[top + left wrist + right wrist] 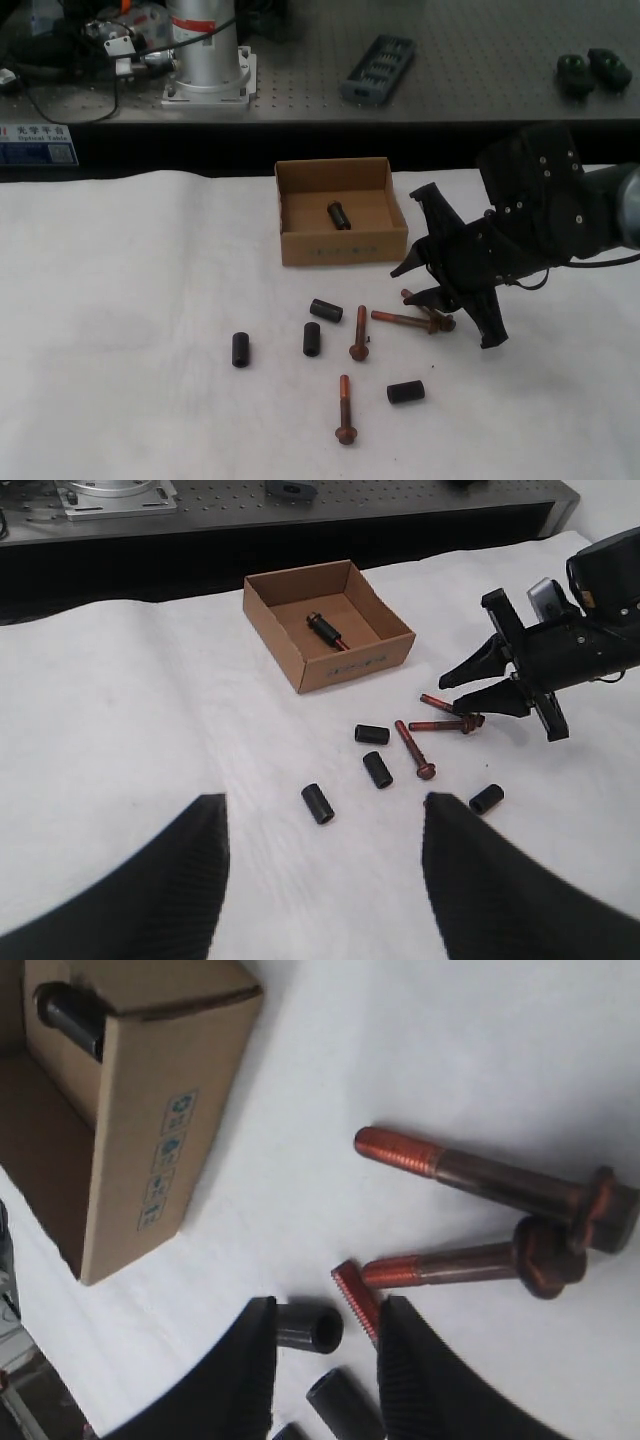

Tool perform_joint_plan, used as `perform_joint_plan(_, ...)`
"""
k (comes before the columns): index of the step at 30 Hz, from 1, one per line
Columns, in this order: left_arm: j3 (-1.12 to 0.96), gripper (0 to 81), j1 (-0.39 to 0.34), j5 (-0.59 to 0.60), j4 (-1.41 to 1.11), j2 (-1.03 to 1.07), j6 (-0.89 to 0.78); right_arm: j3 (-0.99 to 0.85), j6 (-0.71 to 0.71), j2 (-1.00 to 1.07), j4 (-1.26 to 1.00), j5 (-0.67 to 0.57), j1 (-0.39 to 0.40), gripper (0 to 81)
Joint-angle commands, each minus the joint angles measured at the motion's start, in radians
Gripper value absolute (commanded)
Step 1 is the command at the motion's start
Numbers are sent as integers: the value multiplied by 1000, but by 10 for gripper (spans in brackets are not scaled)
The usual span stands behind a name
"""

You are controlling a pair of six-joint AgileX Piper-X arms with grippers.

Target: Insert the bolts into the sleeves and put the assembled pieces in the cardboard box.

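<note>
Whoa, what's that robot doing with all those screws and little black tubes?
It's fitting bolts into little black tubes and packing them in the cardboard box. One finished piece already lies in the box. The right hand hangs open, holding nothing, just above two bolts beside the box. Two more bolts and four loose tubes lie on the white cloth. The left hand is open too, farther from the parts.
</note>
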Motion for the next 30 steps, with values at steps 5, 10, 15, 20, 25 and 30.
perform_joint_plan(5, -4, 420, -3, 0, -5, 2, -4, -8, 90, -4, 45, 31, 2, 265)
perform_joint_plan(10, -4, 420, -3, 0, -5, 2, -4, -8, 125, -4, 74, 53, 2, 265)
perform_joint_plan(15, -4, 420, -3, 0, -5, 2, -4, -8, 219, -4, 125, 49, 2, 265)
perform_joint_plan(20, -4, 420, -3, 0, -5, 2, -2, -8, 249, -4, 134, 34, 2, 265)
perform_joint_plan(25, -4, 420, -3, 0, -5, 2, 4, -8, 357, -4, 136, 56, 2, 265)
perform_joint_plan(30, -4, 420, -3, 0, -5, 2, 4, -8, 426, 2, 141, 65, 2, 265)
